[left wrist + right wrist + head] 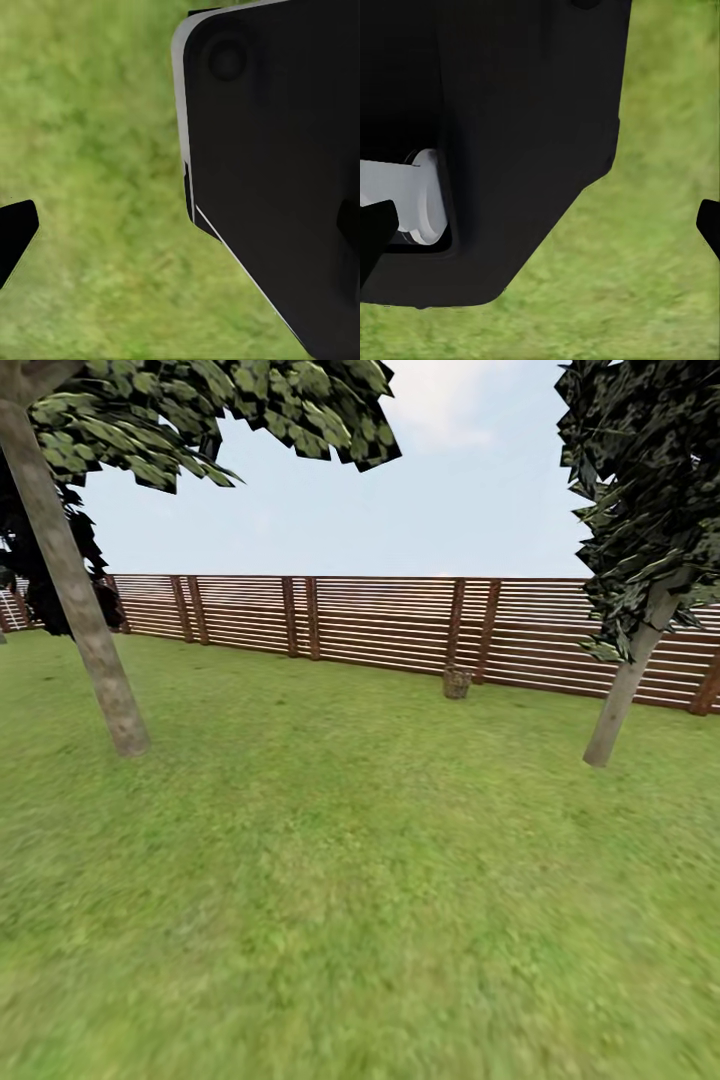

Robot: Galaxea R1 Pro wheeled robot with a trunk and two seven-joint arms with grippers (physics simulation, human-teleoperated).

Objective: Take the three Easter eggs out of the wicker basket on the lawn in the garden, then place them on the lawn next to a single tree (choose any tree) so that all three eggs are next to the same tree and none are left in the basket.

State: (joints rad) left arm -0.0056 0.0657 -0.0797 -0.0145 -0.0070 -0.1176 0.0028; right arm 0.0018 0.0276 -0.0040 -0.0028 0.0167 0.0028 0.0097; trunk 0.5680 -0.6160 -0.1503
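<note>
Well out across the grass, the basket sits by the fence.

From the head view, a broad flat green lawn [340, 880] runs to a brown fence of horizontal wooden slats [380, 622]; a small round brown wicker basket [457, 682] stands at its foot, too far off to see inside. A pale grey-tan trunked tree [85, 620] leans at left, another [625, 685] at right. Left wrist view: two black fingertips at opposite edges and a dark robot panel [277, 172] over grass, so the left gripper is spread wide. Right wrist view: black fingertips [373, 229] at opposite edges, the right gripper [540, 232] spread wide, probably holding nothing.
</note>
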